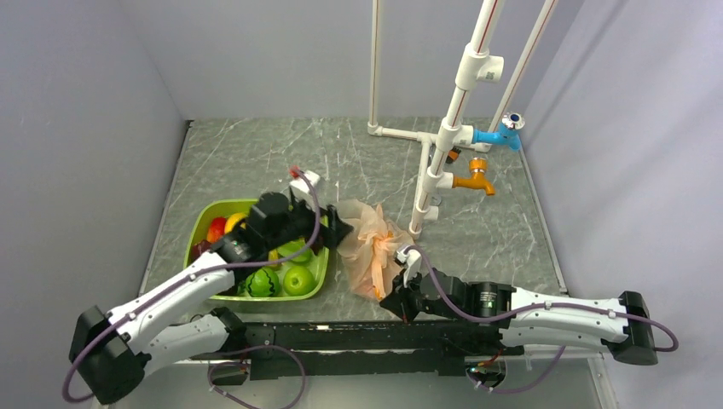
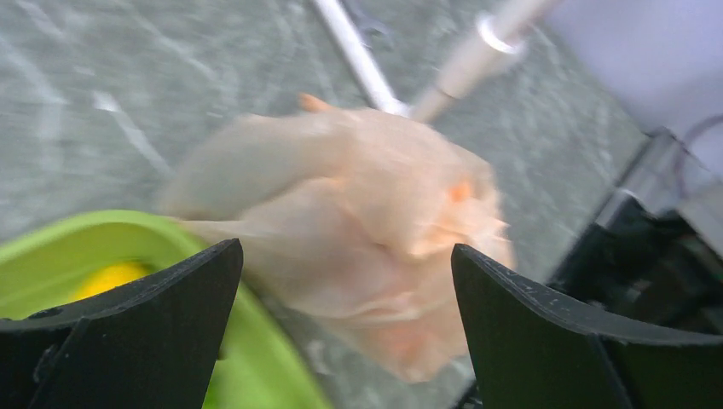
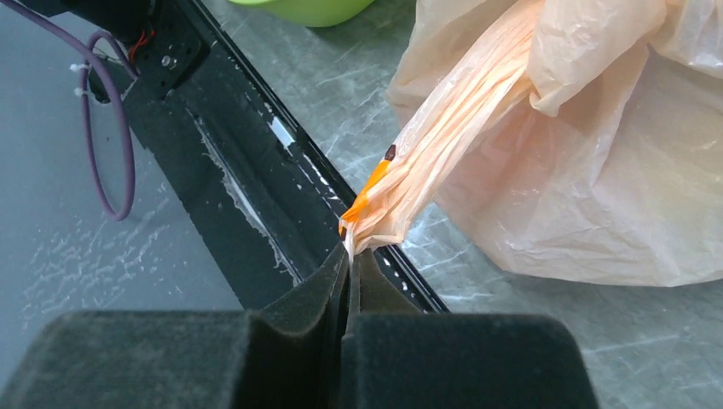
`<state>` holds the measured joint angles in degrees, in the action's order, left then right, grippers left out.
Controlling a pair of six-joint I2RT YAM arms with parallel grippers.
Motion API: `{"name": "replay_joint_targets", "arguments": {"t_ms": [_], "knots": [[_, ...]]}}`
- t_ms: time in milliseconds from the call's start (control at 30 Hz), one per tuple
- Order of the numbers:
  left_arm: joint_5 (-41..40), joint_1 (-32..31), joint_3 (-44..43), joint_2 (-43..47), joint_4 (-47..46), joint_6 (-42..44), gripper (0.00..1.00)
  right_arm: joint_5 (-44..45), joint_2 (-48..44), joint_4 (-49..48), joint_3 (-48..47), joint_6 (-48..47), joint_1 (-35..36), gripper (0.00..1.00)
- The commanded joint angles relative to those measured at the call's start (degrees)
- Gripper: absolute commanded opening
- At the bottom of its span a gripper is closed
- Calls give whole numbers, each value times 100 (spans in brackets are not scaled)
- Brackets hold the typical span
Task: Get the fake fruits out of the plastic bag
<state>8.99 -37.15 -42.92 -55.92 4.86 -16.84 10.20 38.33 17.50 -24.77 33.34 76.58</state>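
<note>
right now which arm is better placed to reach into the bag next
Left. The left gripper is open and faces the bag from the tub edge; the right gripper is shut on the bag's twisted end, holding it.

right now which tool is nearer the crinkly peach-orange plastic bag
Right. The right tool is shut on a bunched end of the crinkly peach-orange plastic bag, at its near side. The left tool is open by the green plastic tub's rim, facing the bag, holding nothing.

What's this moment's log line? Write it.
left gripper open, facing plastic bag | right gripper shut on its bunched end | green tub alongside
</note>
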Motion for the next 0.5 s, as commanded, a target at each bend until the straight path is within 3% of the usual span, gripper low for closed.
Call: {"name": "replay_joint_targets", "arguments": {"t_ms": [0, 167, 267, 467], "knots": [[-684, -1175, 52, -413, -1317, -1110, 99, -79, -265, -988, 292, 201, 50, 0], [-1896, -1947, -1198, -1642, 16, -1060, 90, -83, -365, -1000, 347, 80, 50, 0], [-2119, -2085, -1318, -2009, -91, -1061, 86, 220, -522, -728, 341, 106, 50, 4], [-2164, -2086, -1457, -2372, -12, -1187, 62, 488, -857, -394, 360, 164, 49, 15]]}}
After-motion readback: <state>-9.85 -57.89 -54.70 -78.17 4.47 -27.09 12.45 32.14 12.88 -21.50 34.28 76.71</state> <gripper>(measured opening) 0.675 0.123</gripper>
